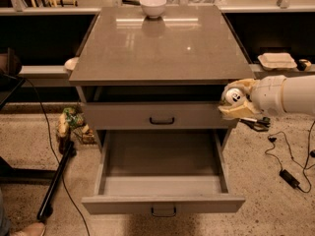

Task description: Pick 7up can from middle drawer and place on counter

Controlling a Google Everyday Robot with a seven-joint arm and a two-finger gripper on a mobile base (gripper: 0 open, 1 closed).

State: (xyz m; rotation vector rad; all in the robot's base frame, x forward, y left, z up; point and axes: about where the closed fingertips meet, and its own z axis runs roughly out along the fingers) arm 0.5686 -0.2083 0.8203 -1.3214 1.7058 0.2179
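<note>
Camera view took in a grey cabinet topped by a broad, glossy grey-brown slab table (162,48), which filled the middle of the room as I stood watching. Below the table edge ran a closed grey drawer front with a dark bar handle (197,116). Under that, the wide grey middle drawer (162,154) stood pulled out, and its flat floor held nothing.

From the right came the robot's thick white arm (290,95), reaching level toward the cabinet's right front corner. At the far edge of the table sat a small white bowl (153,5), well apart from the arm.

The tan pincer (235,102) hung just beside that corner, a little below the table's edge, and it was clamped around the small white-green 7up can (232,95). The can was clear of the drawer and up in the air, tilted so that its silver top faced outward. It was not yet above the table.

I judged the can light, smooth and rather slippery, with thin walls that would dent under a hard squeeze. A hold across the middle of its body looked the safest. It would need setting down on its flat base, since on its side it would roll across that glossy slab.
</note>
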